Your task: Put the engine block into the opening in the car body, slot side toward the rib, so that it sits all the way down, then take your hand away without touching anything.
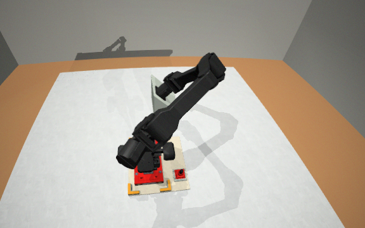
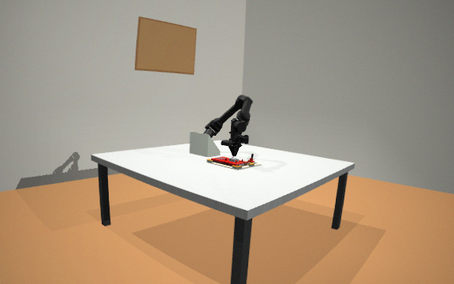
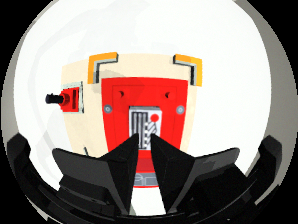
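Note:
The red car body (image 1: 148,179) (image 3: 178,91) lies flat on the cream board. The engine block (image 3: 146,116), light grey with dark slots and a red dot, sits inside the body's opening. In the wrist view its slots are on the left. How deep it sits cannot be told, and the rib cannot be made out. My gripper (image 2: 234,155) (image 3: 144,137) points down just above the block. Its fingers are nearly together and hold nothing; the tips cover part of the block in the wrist view. The arm hides the block in the top view.
The cream board (image 1: 177,158) (image 3: 74,131) has orange corner brackets (image 1: 134,192) (image 3: 196,70) around the body. A small red holder with a black lever (image 1: 180,173) (image 3: 64,99) stands beside the body. A pale grey angled stand (image 1: 153,95) (image 2: 199,143) is near the arm's base.

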{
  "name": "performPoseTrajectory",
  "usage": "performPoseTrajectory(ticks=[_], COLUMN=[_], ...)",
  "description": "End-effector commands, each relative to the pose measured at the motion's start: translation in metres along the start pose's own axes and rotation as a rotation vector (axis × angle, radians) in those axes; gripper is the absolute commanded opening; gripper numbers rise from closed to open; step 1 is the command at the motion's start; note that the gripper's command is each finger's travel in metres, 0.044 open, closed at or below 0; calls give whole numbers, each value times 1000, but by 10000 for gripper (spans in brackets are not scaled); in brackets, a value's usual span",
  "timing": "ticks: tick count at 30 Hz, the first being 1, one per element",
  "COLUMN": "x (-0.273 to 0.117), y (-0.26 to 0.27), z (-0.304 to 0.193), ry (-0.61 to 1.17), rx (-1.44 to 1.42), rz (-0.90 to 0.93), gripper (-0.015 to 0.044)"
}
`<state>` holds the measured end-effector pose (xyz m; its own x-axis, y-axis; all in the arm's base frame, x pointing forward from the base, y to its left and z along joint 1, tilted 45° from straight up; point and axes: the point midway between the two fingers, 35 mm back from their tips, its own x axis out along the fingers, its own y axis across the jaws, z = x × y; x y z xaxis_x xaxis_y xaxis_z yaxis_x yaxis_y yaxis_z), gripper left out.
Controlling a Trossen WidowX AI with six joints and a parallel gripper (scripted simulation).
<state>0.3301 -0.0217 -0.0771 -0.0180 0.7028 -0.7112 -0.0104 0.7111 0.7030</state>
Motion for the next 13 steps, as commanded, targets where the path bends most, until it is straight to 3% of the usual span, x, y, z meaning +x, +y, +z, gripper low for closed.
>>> performPoseTrajectory(ticks=[1,13], x=[0,0], y=[-1,-1], z=[0,0], ry=[4,4], rx=[-5,-5], rz=[-4,-4], gripper=[0,0])
